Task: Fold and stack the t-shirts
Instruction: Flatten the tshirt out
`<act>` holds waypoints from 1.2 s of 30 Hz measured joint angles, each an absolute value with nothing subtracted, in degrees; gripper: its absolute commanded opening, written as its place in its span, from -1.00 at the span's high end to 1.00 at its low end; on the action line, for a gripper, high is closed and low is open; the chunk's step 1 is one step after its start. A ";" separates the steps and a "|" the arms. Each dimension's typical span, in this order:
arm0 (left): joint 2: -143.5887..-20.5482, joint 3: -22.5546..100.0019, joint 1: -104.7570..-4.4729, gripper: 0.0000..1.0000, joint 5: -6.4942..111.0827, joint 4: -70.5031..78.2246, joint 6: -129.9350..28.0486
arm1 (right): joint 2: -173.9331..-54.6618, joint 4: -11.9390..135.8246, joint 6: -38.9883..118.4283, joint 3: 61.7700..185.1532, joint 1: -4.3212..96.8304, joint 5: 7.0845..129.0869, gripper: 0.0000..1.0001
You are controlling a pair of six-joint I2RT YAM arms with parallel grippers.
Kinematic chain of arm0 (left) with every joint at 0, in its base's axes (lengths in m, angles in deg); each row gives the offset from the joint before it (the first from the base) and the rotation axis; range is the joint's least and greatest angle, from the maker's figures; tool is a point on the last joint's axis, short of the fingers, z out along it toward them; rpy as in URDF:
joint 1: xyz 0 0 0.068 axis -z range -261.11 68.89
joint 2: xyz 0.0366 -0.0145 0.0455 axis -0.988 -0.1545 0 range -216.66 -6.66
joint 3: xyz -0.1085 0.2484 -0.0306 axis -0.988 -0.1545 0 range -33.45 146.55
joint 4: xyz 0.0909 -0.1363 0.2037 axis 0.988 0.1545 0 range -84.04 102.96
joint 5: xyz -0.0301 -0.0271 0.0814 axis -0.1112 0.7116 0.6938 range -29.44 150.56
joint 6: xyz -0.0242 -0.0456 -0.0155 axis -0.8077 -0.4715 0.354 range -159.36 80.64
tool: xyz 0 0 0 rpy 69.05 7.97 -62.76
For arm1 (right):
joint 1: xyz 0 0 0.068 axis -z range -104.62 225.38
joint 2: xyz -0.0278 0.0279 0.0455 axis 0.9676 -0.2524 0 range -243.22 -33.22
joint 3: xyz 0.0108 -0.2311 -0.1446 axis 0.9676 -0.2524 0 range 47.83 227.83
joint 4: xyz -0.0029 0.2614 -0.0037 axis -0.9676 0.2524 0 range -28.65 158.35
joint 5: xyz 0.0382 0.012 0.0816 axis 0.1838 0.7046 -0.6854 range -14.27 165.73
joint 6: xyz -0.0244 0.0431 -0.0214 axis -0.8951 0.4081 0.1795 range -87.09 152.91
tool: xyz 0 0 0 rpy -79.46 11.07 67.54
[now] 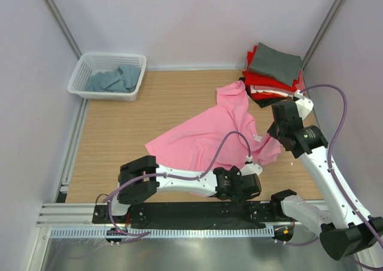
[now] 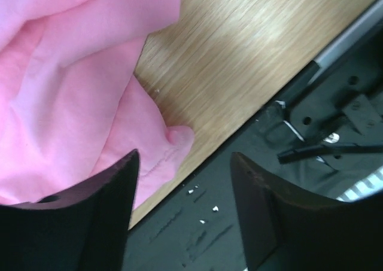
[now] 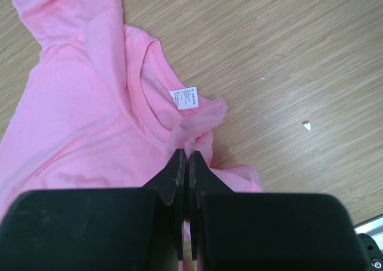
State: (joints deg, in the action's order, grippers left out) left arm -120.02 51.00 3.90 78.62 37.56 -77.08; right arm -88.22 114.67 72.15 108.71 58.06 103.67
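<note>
Soft matt pink t-shirt (image 1: 203, 136); wood-grain table (image 1: 125, 133); plastic lattice basket (image 1: 108, 75).

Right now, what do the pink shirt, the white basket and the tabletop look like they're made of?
The pink shirt: soft matte knit, likely cotton; it creases and drapes, with a ribbed collar and sewn label. The basket: white molded plastic, by its rigid lattice walls. The tabletop: wood grain, possibly laminate; streaky lines with a faint sheen.

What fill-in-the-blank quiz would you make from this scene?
The right hand pinches the pink shirt near its ____.
The left hand is ____.
The grey-blue shirt lies in the white ____.
Missing: collar; open; basket.
</note>
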 measured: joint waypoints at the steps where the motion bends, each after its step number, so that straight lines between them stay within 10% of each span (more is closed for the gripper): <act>1: -120.61 51.02 3.96 -0.17 78.90 37.56 -77.12 | -88.22 114.65 72.06 108.67 58.15 103.58 0.98; 6: -124.92 51.41 3.99 0.29 79.30 37.76 -77.86 | -88.20 114.45 71.47 108.67 58.87 103.52 0.98; 9: -125.40 51.94 4.03 0.99 79.73 37.89 -78.17 | -88.07 114.49 70.82 108.67 59.61 103.47 0.98; 21: -101.49 49.18 5.84 1.00 87.91 53.51 -77.27 | -83.35 118.95 69.96 117.02 60.88 98.99 0.98; 36: -76.35 79.89 27.09 1.00 108.24 69.75 -56.82 | -55.52 111.91 61.96 141.52 60.88 96.70 0.98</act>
